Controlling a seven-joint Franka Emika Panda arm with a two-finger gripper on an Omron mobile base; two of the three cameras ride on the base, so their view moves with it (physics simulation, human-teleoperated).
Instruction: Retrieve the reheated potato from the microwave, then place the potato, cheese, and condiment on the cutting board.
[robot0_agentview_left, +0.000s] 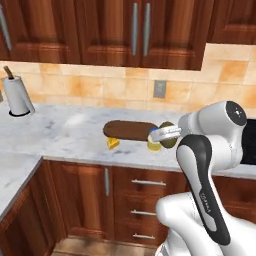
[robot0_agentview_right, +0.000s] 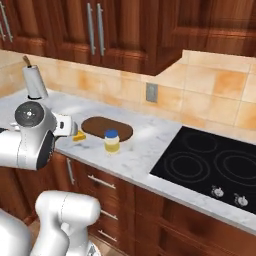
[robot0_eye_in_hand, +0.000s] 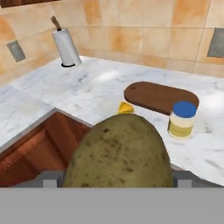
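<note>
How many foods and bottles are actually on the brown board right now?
0. The cheese and the condiment sit on the counter beside the cutting board; the potato is between the gripper's fingers.

Dark wooden cabinets (robot0_agentview_left: 140, 30) hang above a tan tiled wall (robot0_agentview_left: 100, 87) with a grey outlet (robot0_agentview_left: 159, 88). A marble counter (robot0_agentview_left: 60, 132) tops drawers (robot0_agentview_left: 147, 210); a black cooktop (robot0_agentview_right: 210, 165) lies right; a paper towel roll (robot0_agentview_left: 17, 95) stands far left.

arm (robot0_agentview_left: 202, 175): glossy white rounded shells; dark grey-black inlay strip along the link, small pale lettering on it; round joint cap (robot0_agentview_right: 29, 114) dark with grey disc and a bright centre dot; bulbous white base segments (robot0_agentview_right: 67, 210); no cables or screws visible
</note>
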